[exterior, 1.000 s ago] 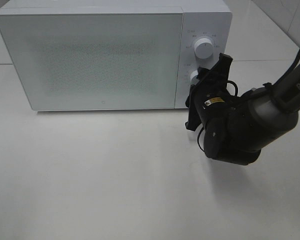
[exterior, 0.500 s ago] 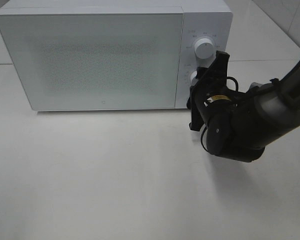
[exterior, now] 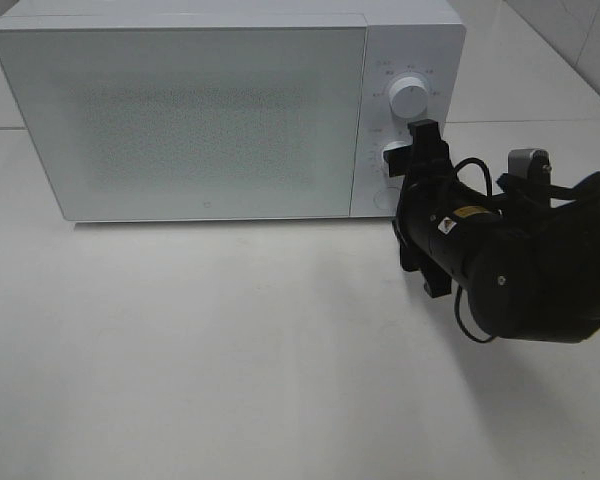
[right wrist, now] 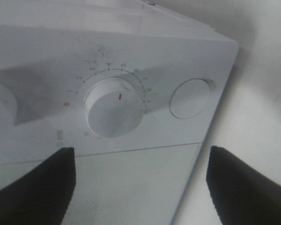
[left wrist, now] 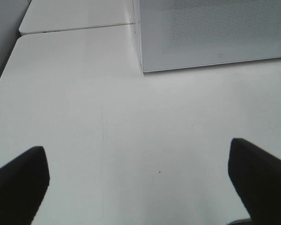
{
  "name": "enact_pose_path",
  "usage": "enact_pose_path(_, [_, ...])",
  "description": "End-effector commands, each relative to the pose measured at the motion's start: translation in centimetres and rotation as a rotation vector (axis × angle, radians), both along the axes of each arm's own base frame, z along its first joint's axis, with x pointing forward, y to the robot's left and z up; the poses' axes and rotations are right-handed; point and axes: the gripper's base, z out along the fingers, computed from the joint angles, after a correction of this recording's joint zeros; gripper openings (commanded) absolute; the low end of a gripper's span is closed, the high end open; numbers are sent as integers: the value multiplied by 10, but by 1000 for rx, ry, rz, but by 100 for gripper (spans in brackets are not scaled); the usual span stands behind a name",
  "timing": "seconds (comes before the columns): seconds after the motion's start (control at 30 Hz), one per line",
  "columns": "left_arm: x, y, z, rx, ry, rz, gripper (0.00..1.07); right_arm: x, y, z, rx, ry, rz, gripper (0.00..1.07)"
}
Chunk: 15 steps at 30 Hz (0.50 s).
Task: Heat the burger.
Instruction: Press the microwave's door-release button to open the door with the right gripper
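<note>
- Microwave [exterior: 180,110], white with its door shut, stands on the white worktop [exterior: 230,350], right in front of the right pincer [exterior: 412,195].
- Right pincer is released: in the right wrist view its two dark fingers [right wrist: 37,187] stand wide apart and grasp nothing.
- Lower dial [right wrist: 114,112] of the control panel sits ahead of this pincer, in line with the gap between its fingers. The fingers are clear of the dial.
- Red mark on that dial points away from the red zero, toward the numbers around the middle of the scale.
- Round button [right wrist: 189,98] lies just beside the dial, ahead of one fingertip.
- Upper dial [exterior: 409,98] sits just beyond the upper finger in the exterior high view, untouched.
- Left pincer [left wrist: 140,187] is also released and empty. Its fingers [left wrist: 260,178] are spread wide above bare worktop, with the door-side corner of the microwave well ahead of it.
- Burger shows in none of the views. The door in front of the pincers is shut and frosted, so I cannot tell whether the burger is behind it.
</note>
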Motion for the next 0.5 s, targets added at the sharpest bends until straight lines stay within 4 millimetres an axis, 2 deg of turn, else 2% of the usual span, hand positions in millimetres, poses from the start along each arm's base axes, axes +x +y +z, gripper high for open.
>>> enact_pose_path(0.03, [-4,-1,-1,-5,-26,-2,98,-12,-4,7,-164,36,123,75])
enact_pose_path(0.07, [-4,-1,-1,-5,-26,-2,98,-12,-4,7,-164,36,123,75])
enact_pose_path(0.1, [-4,-1,-1,-5,-26,-2,98,-16,-4,11,-262,55,198,75])
enact_pose_path(0.27, [-4,-1,-1,-5,-26,-2,98,-22,-2,18,-433,72,340,75])
enact_pose_path(0.3, [-4,-1,-1,-5,-26,-2,98,-23,-5,21,-503,84,392,75])
enact_pose_path(0.43, [-4,-1,-1,-5,-26,-2,98,-23,-13,24,-591,136,476,75])
enact_pose_path(0.5, [-4,-1,-1,-5,-26,-2,98,-21,-22,30,-693,174,582,75])
